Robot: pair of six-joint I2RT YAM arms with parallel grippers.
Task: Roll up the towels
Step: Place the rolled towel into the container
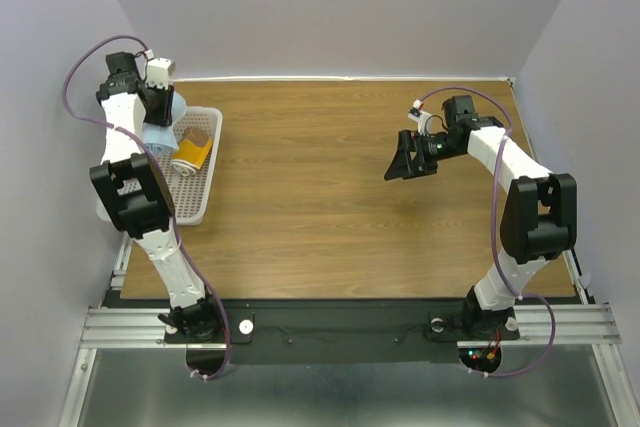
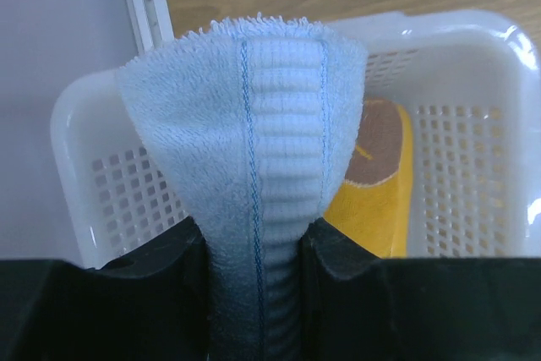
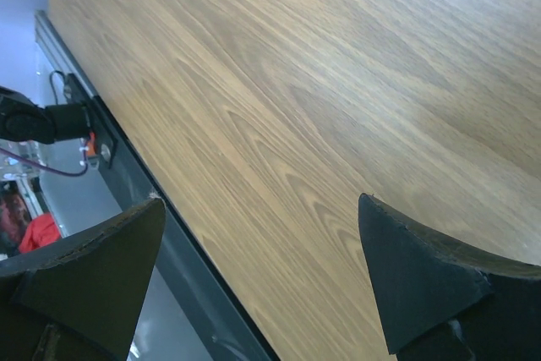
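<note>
Far left first: your left jaws are clenched on the blue towel (image 2: 254, 124), pinching it from both sides. It is pale blue terry with a ribbed band down the middle, a darker blue stitch line on either side of that band, and a fuzzy looped edge at the far end. From the wrist camera it is narrow where the jaws squeeze it and fans out wider beyond them. That band, and the towel's length as you see it there, points straight away from the jaws towards the basket's far rim.

It hangs over the white perforated basket (image 1: 200, 202) at the left edge of the tabletop (image 1: 330, 177). From above, the blue towel (image 1: 160, 132) is a bunched lump at the basket's far end. You cannot tell whether it touches the basket floor.

Just to the right, inside the same basket, lies the yellow towel (image 1: 193, 150), rolled up, mustard with a brown patch. Its roll runs roughly along the basket's long side, slightly tilted.

Over on the right, your right jaws are released, spread wide, gripping nothing, hovering over bare wood, well apart from the basket.
</note>
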